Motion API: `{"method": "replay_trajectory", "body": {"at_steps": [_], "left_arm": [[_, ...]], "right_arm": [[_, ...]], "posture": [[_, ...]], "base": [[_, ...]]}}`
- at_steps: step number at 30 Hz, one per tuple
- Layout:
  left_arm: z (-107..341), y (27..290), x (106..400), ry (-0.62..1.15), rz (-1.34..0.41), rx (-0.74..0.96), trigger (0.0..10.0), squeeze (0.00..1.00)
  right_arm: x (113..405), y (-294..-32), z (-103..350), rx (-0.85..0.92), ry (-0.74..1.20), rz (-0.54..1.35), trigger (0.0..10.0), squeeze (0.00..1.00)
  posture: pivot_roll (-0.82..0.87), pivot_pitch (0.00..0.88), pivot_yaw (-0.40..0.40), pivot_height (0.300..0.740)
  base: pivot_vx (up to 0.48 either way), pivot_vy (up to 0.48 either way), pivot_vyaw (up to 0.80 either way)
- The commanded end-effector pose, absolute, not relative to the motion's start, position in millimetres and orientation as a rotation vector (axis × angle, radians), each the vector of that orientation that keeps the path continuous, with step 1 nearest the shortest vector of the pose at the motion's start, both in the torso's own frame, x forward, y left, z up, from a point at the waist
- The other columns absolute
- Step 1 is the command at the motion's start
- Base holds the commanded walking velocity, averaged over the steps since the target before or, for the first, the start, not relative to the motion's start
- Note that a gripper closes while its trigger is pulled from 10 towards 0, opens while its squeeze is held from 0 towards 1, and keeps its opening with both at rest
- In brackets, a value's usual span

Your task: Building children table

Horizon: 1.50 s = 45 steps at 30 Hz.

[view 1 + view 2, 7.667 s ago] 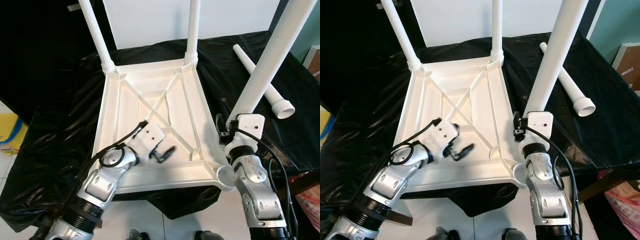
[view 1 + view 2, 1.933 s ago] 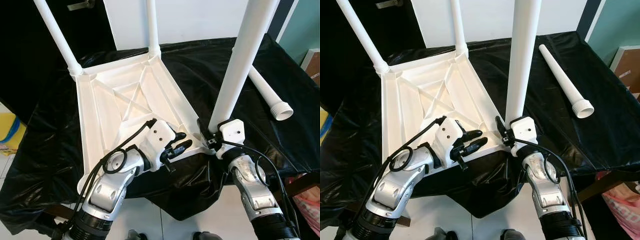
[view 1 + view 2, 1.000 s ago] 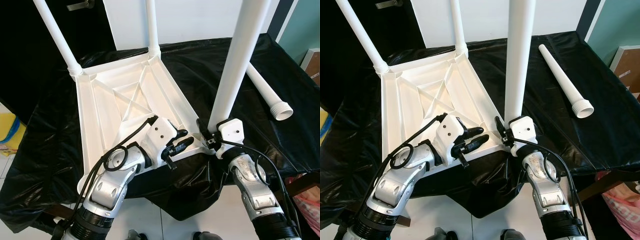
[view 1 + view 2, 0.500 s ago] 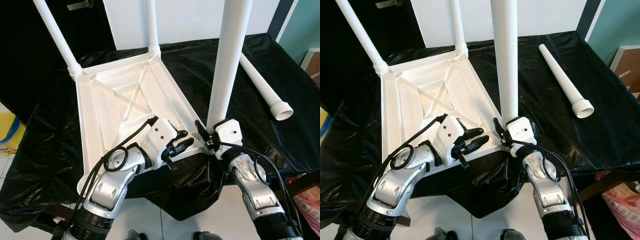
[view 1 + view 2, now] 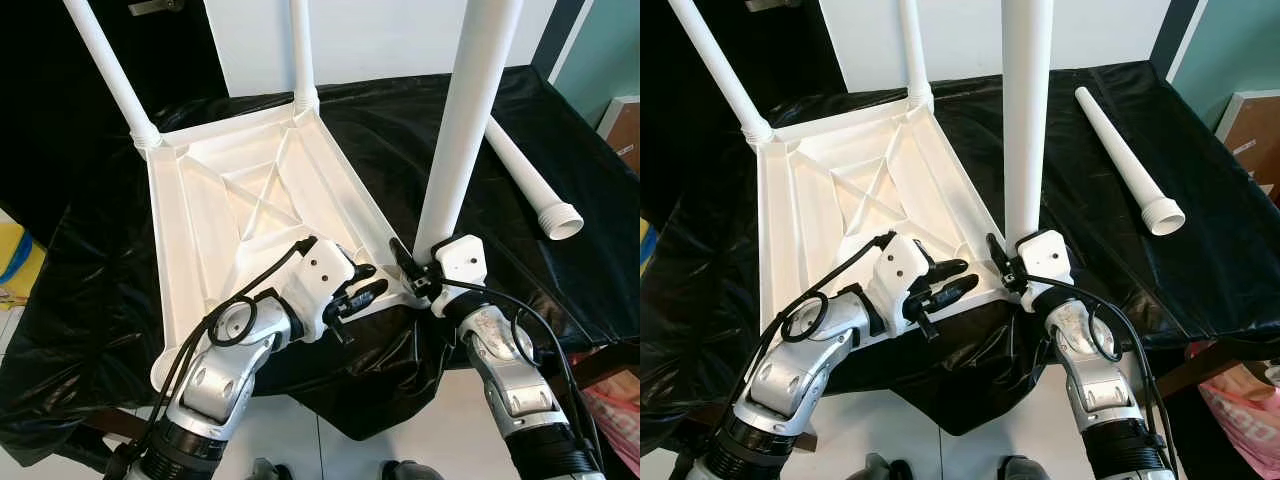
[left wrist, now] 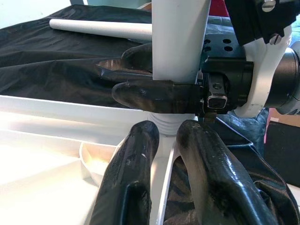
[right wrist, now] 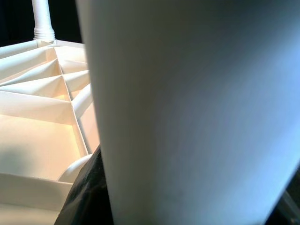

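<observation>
The left arm reaches up from the near left, elbow bent, with a black cable looping beside its wrist. The left gripper (image 5: 360, 290) points right, its two black fingers (image 6: 131, 187) lying close together with a narrow gap between them. The right arm rises from the near right, forearm angled inward. The right gripper (image 5: 412, 268) is clamped around a white table leg (image 5: 462, 120), one finger (image 6: 154, 96) wrapped across its base.
</observation>
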<state>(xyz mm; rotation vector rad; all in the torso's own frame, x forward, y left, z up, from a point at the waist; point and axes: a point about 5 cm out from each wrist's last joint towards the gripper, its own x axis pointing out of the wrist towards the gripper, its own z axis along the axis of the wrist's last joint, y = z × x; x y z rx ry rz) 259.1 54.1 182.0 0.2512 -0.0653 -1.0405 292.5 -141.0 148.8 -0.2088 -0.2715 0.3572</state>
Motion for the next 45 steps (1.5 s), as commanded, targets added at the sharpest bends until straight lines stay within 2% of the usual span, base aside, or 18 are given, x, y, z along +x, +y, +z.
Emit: {"method": "replay_trajectory", "body": {"at_steps": [1,15,27,36,45], "left_arm": [[183,54,259,-0.073,-1.017,0.250,10.0,0.00],[183,53,258,-0.075,-1.016,0.248,10.0,0.00],[187,52,261,-0.085,-1.013,0.249,10.0,0.00],[187,53,260,-0.086,-1.004,0.242,10.0,0.00],[187,53,260,-0.084,-1.001,0.238,10.0,0.00]], "right_arm": [[290,-145,132,-0.150,-0.188,0.336,10.0,0.00],[292,-148,134,-0.024,-0.155,0.277,10.0,0.00],[294,-147,139,-0.012,-0.161,0.259,10.0,0.00],[290,-138,148,-0.178,-0.224,0.342,10.0,0.00],[288,-138,149,-0.230,-0.234,0.367,10.0,0.00]], "posture": [[-0.14,0.147,0.058,0.740],[-0.13,0.142,0.051,0.740],[-0.13,0.150,0.063,0.740],[-0.12,0.164,0.054,0.740],[-0.12,0.173,0.054,0.740]], "base": [[0.000,0.000,0.00],[0.000,0.000,0.00],[0.000,0.000,0.00],[0.000,0.000,0.00],[0.000,0.000,0.00]]}}
